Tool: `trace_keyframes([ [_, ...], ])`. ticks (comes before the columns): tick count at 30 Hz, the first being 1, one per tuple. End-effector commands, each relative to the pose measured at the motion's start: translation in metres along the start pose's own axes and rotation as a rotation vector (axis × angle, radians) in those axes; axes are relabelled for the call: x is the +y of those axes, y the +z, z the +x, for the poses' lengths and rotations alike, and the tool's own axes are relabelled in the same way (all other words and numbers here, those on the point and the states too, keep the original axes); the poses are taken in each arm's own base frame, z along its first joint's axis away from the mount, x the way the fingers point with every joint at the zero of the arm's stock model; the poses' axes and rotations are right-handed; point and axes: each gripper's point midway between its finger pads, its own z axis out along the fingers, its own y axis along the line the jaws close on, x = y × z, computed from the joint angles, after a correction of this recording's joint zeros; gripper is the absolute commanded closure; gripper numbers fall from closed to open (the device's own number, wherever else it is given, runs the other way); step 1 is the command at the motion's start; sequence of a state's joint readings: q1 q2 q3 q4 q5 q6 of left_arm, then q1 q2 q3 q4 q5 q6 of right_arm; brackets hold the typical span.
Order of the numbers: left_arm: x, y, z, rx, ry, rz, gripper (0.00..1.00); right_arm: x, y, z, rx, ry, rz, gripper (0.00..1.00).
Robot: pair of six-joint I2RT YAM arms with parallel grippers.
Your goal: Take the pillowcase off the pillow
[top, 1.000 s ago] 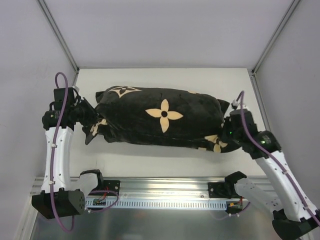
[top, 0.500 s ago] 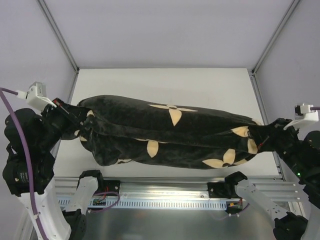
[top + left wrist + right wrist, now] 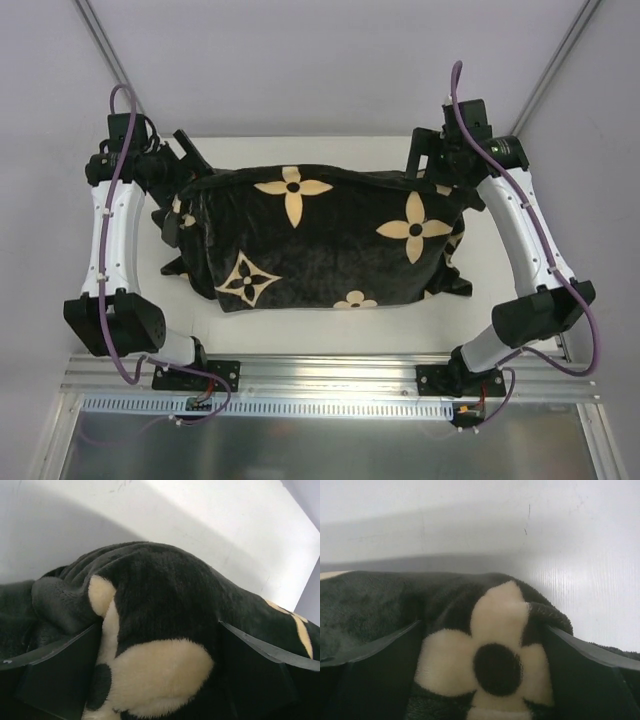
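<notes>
Black flowered pillowcase [image 3: 320, 240] on table [image 3: 330, 150]; left gripper [image 3: 188, 155], right gripper [image 3: 425, 162] at its far corners.

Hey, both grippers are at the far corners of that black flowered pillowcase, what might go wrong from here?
1. The left gripper and right gripper stand open with thick folds of the pillowcase bulging between their fingers; closing deep could pinch the pillow inside too, so a pull would drag everything across the table.
2. No white pillow or opening shows in any view, so they may be at the closed end.
</notes>
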State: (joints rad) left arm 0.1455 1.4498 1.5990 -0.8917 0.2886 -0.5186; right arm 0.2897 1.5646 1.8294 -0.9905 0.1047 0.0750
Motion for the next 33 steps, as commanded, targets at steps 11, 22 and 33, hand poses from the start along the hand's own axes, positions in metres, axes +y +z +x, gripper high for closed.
trace_keyframes([
  [11,0.004,-0.058,0.007,-0.162,0.118,0.001,0.01,-0.038,-0.081,0.003,-0.232,0.075,0.017,0.04],
  [22,-0.016,-0.029,-0.045,-0.16,0.099,-0.007,0.01,-0.027,-0.169,0.003,-0.397,0.037,-0.152,0.04],
  [33,-0.039,-0.089,-0.113,-0.442,0.097,-0.065,0.01,0.002,-0.131,0.098,-0.132,-0.04,-0.329,0.04],
])
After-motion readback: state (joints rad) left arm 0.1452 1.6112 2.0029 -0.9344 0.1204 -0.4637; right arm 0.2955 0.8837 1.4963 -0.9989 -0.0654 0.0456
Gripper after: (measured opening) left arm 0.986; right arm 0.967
